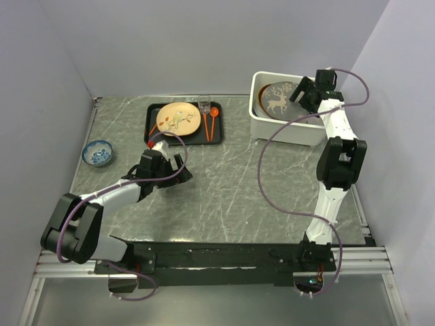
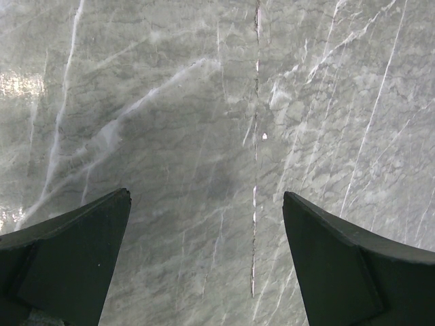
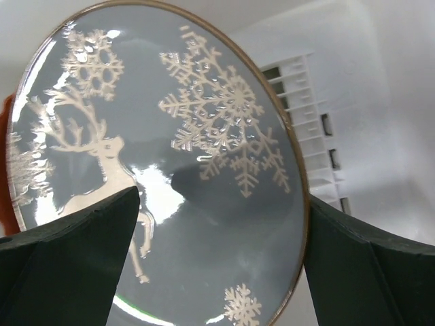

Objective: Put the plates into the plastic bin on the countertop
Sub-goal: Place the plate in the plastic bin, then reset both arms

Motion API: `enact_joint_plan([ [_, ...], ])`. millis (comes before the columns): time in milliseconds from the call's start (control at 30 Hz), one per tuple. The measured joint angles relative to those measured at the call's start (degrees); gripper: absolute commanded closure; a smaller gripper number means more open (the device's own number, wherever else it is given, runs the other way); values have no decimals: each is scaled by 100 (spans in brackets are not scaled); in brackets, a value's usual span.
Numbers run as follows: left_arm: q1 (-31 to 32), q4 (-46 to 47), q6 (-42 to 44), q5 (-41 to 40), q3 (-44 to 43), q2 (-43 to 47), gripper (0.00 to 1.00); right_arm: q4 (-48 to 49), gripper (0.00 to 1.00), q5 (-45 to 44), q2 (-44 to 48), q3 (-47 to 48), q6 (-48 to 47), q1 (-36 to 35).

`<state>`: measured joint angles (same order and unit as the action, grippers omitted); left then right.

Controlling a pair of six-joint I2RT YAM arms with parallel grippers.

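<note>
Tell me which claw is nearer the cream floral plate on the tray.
Left. The left claw hangs open over the countertop just short of the tray holding the cream floral plate. The right claw is far off, open above the deer plate in the plastic bin.

Robot test cell dressed as a kitchen: marble-look countertop (image 1: 231,183) is enclosed by plain panel walls (image 1: 41,81); plate (image 1: 178,119) and cutlery (image 1: 213,121) are laid on a black tray (image 1: 194,138).

Plain pale-walled booth
Left wall (image 1: 34,102) and right wall (image 1: 408,136) flank the back wall (image 1: 204,41), all plain lilac-grey, softly and evenly lit.
</note>
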<state>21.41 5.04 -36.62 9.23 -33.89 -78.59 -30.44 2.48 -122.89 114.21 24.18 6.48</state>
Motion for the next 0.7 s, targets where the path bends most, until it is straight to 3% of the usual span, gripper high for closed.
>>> enact_joint_plan([
  [267, 0, 9, 0, 4, 0, 0, 1, 466, 0, -730, 728, -1023, 13, -2],
  [700, 0, -4, 4, 2, 0, 140, 1, 1029, 0, -1062, 1537, -1410, 9, -129],
])
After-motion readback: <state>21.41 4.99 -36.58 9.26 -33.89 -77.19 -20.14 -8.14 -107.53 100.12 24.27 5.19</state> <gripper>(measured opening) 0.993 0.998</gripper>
